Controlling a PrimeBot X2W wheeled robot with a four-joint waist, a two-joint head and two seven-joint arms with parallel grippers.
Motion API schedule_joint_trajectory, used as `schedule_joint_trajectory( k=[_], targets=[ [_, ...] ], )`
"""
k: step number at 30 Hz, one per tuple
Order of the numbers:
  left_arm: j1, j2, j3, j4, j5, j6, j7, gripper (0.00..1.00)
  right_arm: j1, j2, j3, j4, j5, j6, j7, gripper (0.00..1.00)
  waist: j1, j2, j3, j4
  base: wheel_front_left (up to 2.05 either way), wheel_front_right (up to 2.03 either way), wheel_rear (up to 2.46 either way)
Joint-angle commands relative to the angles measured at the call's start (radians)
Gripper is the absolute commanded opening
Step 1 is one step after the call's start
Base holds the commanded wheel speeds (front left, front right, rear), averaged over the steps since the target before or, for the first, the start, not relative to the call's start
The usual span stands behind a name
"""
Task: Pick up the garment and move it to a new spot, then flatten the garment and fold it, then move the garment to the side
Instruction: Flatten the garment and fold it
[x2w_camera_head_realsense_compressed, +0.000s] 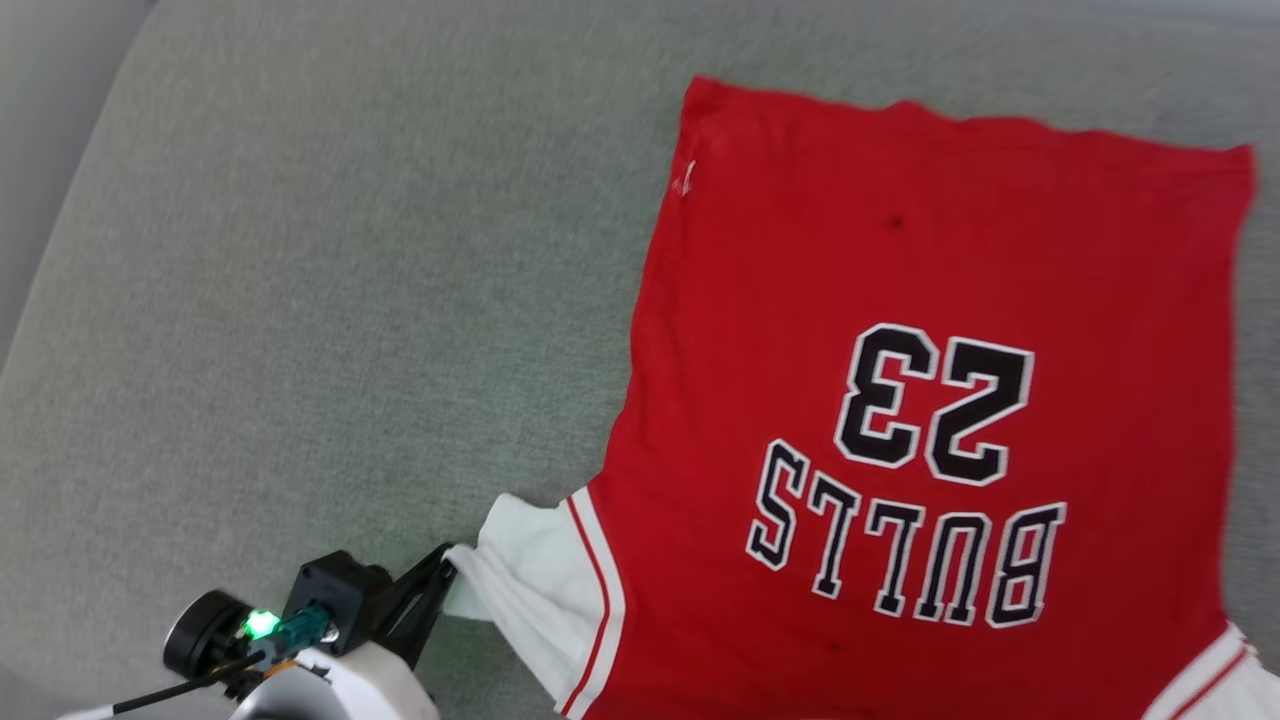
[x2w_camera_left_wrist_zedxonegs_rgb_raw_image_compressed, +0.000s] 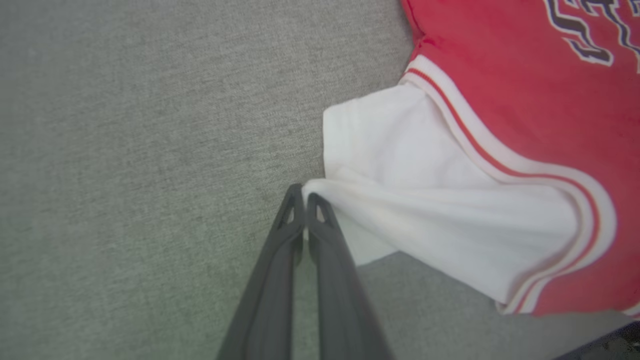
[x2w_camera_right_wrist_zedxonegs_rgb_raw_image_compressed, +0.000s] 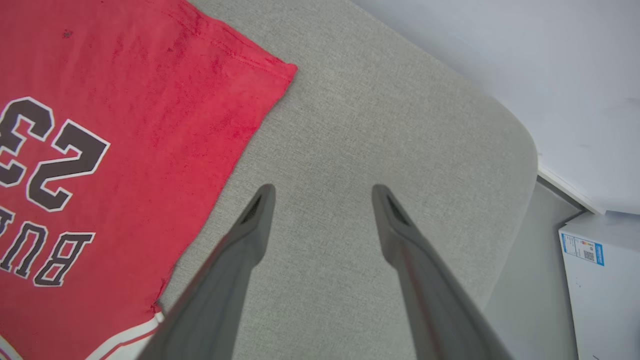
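From the head: looking forward and steeply down from well above the grey woven fabric surface (x2w_camera_head_realsense_compressed: 300, 300), taking in most of the red jersey-style garment (x2w_camera_head_realsense_compressed: 900, 250), black white-edged lettering upside down

From the left wrist: looking close along the dark fingers of the left gripper (x2w_camera_left_wrist_zedxonegs_rgb_raw_image_compressed: 304, 192) at the garment's white short sleeve (x2w_camera_left_wrist_zedxonegs_rgb_raw_image_compressed: 400, 150); sleeve, striped trim and gripper shared with the head view's lower left

From the right wrist: looking down along the right gripper (x2w_camera_right_wrist_zedxonegs_rgb_raw_image_compressed: 322, 192), farther off, onto the hem corner and the "23", both shared with the head view; at the right, the surface's rounded edge and a white box (x2w_camera_right_wrist_zedxonegs_rgb_raw_image_compressed: 600, 280)
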Motion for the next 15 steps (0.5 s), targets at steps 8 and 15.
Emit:
schedule_joint_trajectory(
  k=[8,15],
  targets=[
    [-0.065,-0.068,-0.003,-0.015,0.054,0.007,-0.019,0.0,-0.251,0.14,0.03,0.159,-0.142,-0.001,0.179,1.0,-0.0002,0.0,0.197,0.121,0.0,0.0,0.0],
    [-0.097,-0.091,0.007,-0.023,0.077,0.022,-0.025,0.0,-0.237,0.2,0.005,0.245,-0.198,-0.001,0.179,1.0,-0.0002,0.0,0.262,0.158,0.0,0.0,0.0]
  ],
)
